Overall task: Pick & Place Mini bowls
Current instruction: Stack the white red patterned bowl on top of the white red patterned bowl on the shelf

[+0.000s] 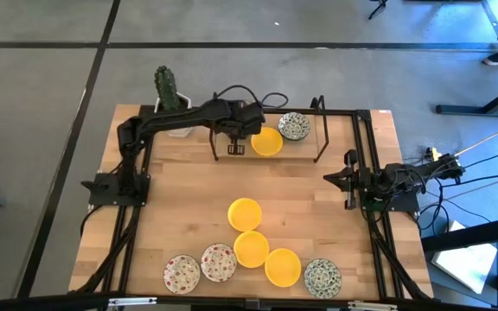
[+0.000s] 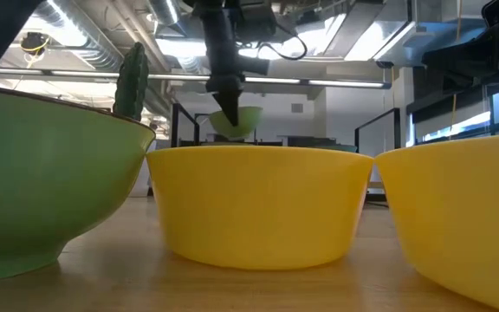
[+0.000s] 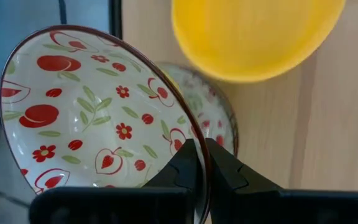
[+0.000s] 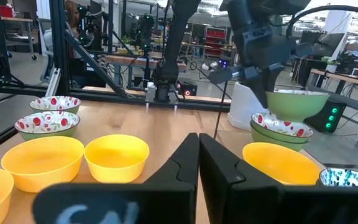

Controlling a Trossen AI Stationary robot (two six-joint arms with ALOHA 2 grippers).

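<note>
My left gripper (image 1: 236, 142) hangs over the table's far side, shut on a mini bowl (image 3: 86, 112) that is white with red flowers inside and green outside (image 4: 297, 102). The bowl hangs just above a stack of like bowls (image 4: 281, 132). A yellow bowl (image 1: 266, 141) and a blue-green patterned bowl (image 1: 294, 126) stand beside the stack. At the near edge rest three yellow bowls (image 1: 251, 248), two red-flowered ones (image 1: 199, 268) and a blue-green one (image 1: 322, 276). My right gripper (image 1: 350, 181) waits shut at the table's right side. My left gripper pinches the flowered bowl's rim (image 3: 188, 134), with one finger (image 3: 179, 168) inside the bowl and the other (image 3: 229, 171) on its outer wall. The fingers come slanting down from above. The bowl is lifted clear over the stack (image 3: 213, 112), its opening facing up.
A cactus in a white pot (image 1: 169, 97) stands at the far left corner. A dark frame (image 1: 322, 130) runs along the far and side edges. Bare wood (image 1: 188, 199) lies in the middle of the table. The room beyond holds desks and equipment.
</note>
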